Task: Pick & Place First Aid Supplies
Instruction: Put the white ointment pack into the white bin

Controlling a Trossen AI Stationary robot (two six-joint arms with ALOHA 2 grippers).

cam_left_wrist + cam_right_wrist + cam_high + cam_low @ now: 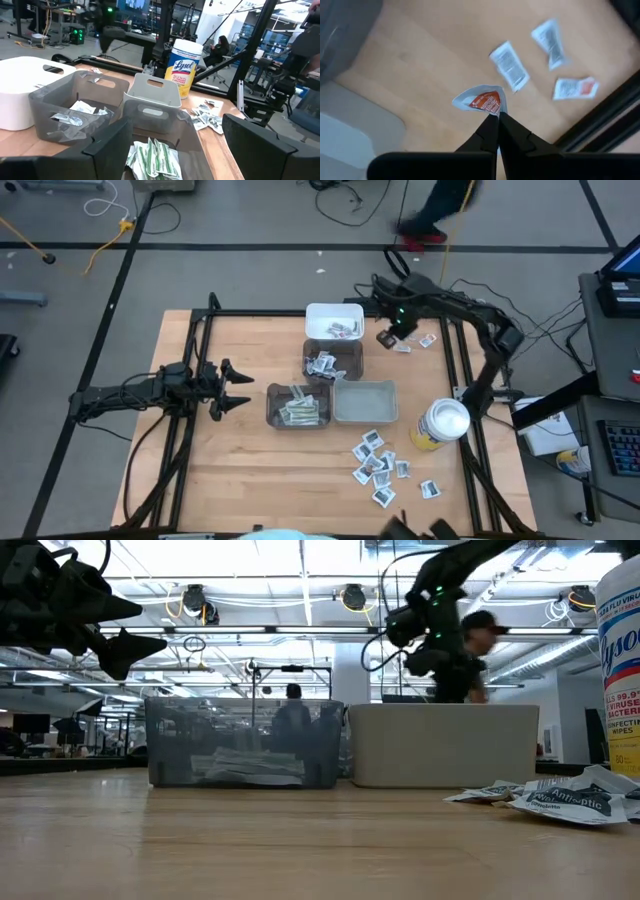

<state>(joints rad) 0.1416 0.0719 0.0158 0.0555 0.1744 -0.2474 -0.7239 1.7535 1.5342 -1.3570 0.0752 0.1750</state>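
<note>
Crosswise, red-marked packet (481, 101) at right tool (498, 116) tips

- Four bins sit clustered mid-worktop (240, 470): one white bin (334, 313), three grey bins (365, 402).
- One yellow canister (440, 425) stands right of the bins.
- About ten loose packets (378, 465) lie below the canister.
- Three packets (510, 64) lie near the white bin; a fourth, red-marked packet (482, 100) is in the right claw (496, 114).

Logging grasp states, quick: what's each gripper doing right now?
Left gripper: open, empty, above the table beside the bins.
Right gripper: shut on a red-marked packet, lifted near the white bin.
</note>
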